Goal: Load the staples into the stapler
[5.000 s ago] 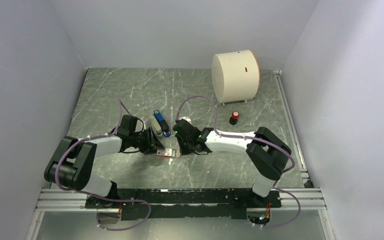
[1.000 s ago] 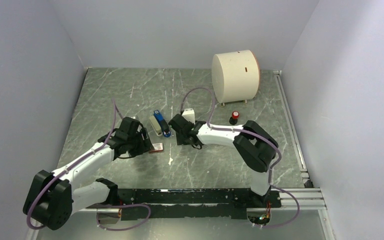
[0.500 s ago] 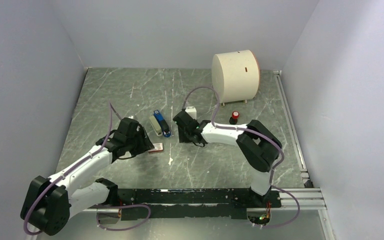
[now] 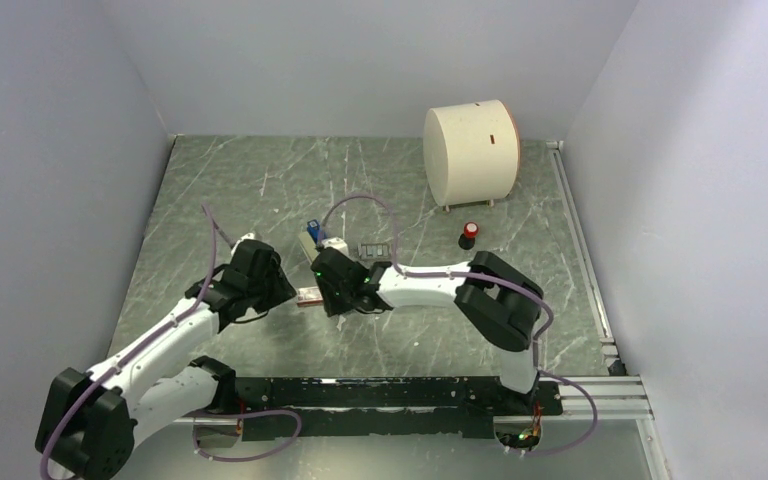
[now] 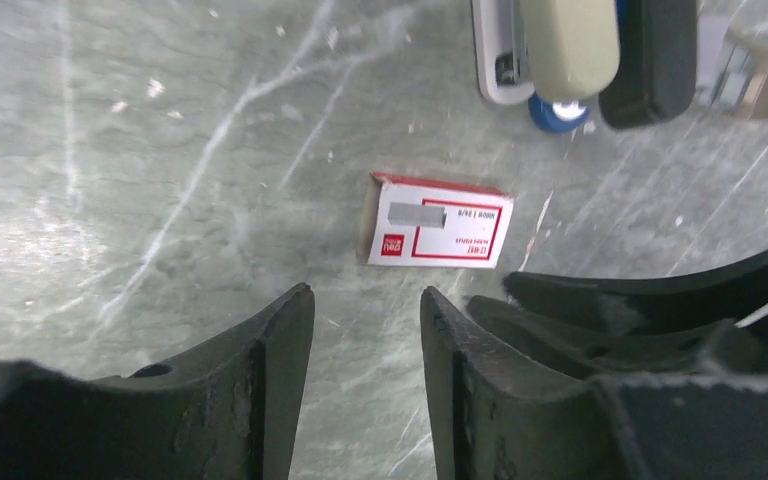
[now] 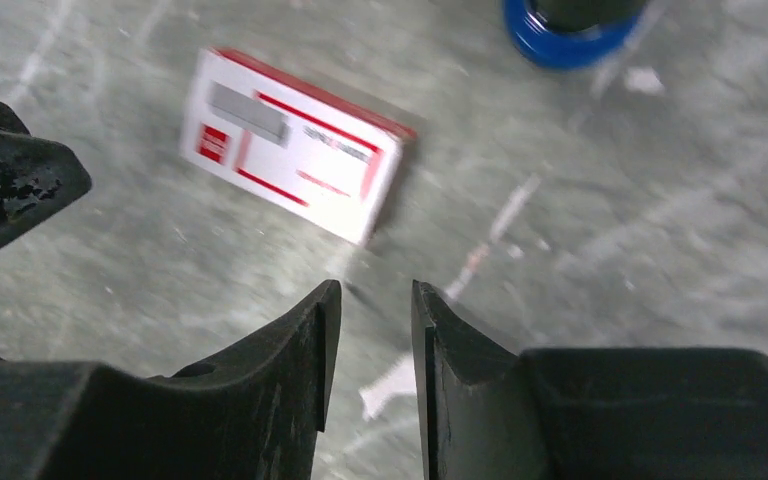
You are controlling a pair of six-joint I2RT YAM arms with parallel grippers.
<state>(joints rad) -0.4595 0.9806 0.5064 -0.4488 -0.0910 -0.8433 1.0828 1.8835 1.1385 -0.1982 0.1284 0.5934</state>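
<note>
From above, the stapler (image 4: 311, 236) lies on the bench (image 4: 260, 180) near its middle, just on the far side of the right tool (image 4: 330, 297), whose wrist covers the stapler's near end. The staple box (image 4: 308, 295) lies flat between the right tool and the left tool (image 4: 285, 292), close to both. Only this view takes in the large white cylinder (image 4: 470, 150) at the far right and the small red-capped thing (image 4: 469, 235) in front of it. The state of either tool's jaws is not readable from here. The left wrist view shows that tool's jaws (image 5: 365, 340) slightly spread with only bench between them. The box (image 5: 438, 222) lies just beyond the tips, its red-framed label and pictured staple strip legible. Farther still lies the stapler (image 5: 560, 70), with a grey channel, a pale top, a black arm and a rounded blue end. The right wrist view shows that tool (image 6: 372, 330) likewise narrowly parted and holding nothing. The blurred box (image 6: 295, 145) sits beyond and to the left of its tips, apart from them, and only the stapler's blue end (image 6: 570, 30) shows at the top edge.
</note>
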